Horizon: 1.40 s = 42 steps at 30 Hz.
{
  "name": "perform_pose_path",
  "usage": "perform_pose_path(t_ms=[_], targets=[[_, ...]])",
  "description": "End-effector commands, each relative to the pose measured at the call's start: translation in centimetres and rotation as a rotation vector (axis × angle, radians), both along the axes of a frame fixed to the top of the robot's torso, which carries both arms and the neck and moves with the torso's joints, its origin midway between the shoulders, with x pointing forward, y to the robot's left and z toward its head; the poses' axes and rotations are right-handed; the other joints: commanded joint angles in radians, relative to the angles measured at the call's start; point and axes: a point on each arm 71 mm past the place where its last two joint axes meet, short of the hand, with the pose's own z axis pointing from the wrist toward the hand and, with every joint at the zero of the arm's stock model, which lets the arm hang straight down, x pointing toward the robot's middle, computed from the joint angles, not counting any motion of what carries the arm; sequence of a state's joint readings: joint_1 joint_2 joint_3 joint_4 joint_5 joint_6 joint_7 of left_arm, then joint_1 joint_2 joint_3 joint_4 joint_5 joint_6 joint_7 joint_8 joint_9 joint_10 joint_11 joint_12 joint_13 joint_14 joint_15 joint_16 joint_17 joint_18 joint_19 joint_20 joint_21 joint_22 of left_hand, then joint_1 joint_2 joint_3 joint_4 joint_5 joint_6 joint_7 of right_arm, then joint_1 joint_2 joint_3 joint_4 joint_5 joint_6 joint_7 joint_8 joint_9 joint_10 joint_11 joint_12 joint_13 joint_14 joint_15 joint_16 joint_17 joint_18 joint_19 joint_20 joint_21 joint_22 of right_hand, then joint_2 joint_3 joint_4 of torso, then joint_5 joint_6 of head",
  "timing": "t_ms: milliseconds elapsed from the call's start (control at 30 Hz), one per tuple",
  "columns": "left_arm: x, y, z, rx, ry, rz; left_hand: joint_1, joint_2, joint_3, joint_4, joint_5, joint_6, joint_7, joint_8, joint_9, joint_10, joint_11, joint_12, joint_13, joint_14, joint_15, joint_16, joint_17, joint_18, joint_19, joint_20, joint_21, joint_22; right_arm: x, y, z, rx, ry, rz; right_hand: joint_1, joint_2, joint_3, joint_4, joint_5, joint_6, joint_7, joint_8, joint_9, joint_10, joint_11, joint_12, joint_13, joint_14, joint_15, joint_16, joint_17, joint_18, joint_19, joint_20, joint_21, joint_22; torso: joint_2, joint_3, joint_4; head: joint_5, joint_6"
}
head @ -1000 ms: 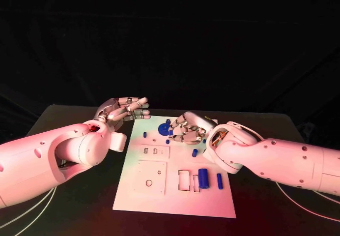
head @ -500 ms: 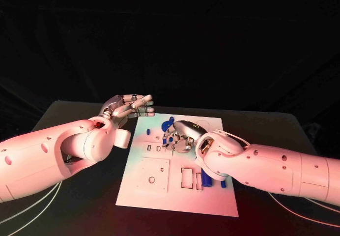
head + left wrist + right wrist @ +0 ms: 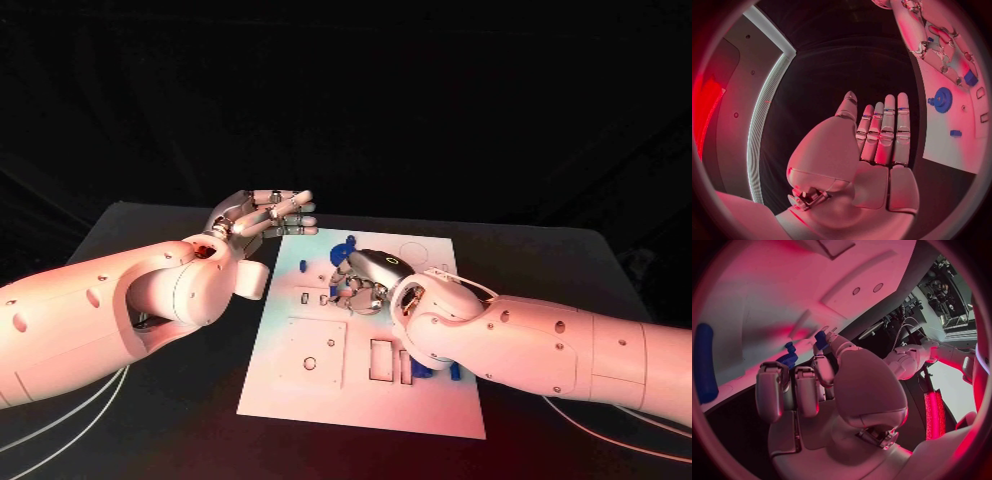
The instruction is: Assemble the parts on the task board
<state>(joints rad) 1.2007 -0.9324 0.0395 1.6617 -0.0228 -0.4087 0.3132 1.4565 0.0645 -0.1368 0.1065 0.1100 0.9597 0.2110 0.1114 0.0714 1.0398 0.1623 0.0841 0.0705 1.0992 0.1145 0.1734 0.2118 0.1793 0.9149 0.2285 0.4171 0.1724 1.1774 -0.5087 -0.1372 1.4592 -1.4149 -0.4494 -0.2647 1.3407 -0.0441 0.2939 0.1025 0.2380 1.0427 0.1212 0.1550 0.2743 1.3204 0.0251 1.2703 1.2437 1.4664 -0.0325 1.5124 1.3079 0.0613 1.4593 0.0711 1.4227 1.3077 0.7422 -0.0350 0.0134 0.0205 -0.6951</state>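
Head view: the right hand (image 3: 369,280) and its forearm cross the task board (image 3: 296,395) from 4 o'clock to centre, blocking approach to the board's middle and right half. The left hand (image 3: 267,215) hovers, fingers apart, off the 11 o'clock corner. Bare table (image 3: 173,420) toward 7 o'clock and the board's 6 o'clock edge lie unobstructed.

right hand (image 3: 366,280) moved inward over task board (image 3: 296,395)

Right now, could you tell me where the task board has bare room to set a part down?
The near edge of the task board, below the rectangular slots, is bare, as is the far right corner by the faint circle. The middle is crowded: the right hand sits among the blue parts near the blue gear.
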Motion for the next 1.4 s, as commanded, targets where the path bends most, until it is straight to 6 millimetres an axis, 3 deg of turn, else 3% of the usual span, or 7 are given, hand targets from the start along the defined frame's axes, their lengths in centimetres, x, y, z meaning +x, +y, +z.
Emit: perform_pose_path(t_ms=[33,733,1400], targets=[[-0.08,-0.29,0.12,-0.011,-0.004,-0.019,0.004,0.007,0.001,-0.006,0.000,0.001,0.002,-0.006,0.000,-0.003,0.002,-0.007,0.001,-0.001,0.003,-0.002,0.001,0.003,-0.007,0.002,0.005,0.001,-0.08,0.12,-0.33,-0.034,-0.003,0.003,-0.006,-0.002,-0.002,0.003,0.001,0.005,-0.013,0.020,0.029,0.005,0.004,-0.004,0.001,0.081,-0.006,0.004,0.159,-0.020,0.005,0.002,0.002,0.132,0.000,0.0003,0.0003,0.002,-0.001],[-0.04,-0.20,0.10,-0.010,-0.004,-0.018,0.004,0.007,0.001,-0.006,0.000,0.001,0.002,-0.006,0.000,-0.003,0.002,-0.007,0.001,-0.001,0.003,-0.002,0.001,0.003,-0.007,0.002,0.005,0.001,-0.24,0.20,-1.02,-0.068,0.022,0.013,-0.017,-0.014,-0.008,0.005,-0.001,-0.001,-0.011,0.019,0.029,0.002,0.005,-0.008,-0.002,0.080,-0.005,0.002,0.156,-0.018,0.002,0.002,-0.003,0.129,0.000,0.0003,0.0008,-0.003,-0.002],[-0.01,-0.16,0.08,-0.010,-0.003,-0.017,0.004,0.007,0.001,-0.006,0.000,0.001,0.002,-0.006,0.000,-0.003,0.002,-0.007,0.001,-0.001,0.003,-0.002,0.001,0.003,-0.007,0.002,0.005,0.001,-0.30,0.21,-0.95,-0.069,0.012,0.011,-0.041,-0.047,-0.020,0.011,0.002,-0.042,0.006,0.000,0.021,-0.033,0.019,-0.046,-0.035,0.078,0.006,-0.005,0.145,-0.014,-0.010,0.009,-0.022,0.116,0.000,0.0007,0.0009,-0.002,-0.001]])
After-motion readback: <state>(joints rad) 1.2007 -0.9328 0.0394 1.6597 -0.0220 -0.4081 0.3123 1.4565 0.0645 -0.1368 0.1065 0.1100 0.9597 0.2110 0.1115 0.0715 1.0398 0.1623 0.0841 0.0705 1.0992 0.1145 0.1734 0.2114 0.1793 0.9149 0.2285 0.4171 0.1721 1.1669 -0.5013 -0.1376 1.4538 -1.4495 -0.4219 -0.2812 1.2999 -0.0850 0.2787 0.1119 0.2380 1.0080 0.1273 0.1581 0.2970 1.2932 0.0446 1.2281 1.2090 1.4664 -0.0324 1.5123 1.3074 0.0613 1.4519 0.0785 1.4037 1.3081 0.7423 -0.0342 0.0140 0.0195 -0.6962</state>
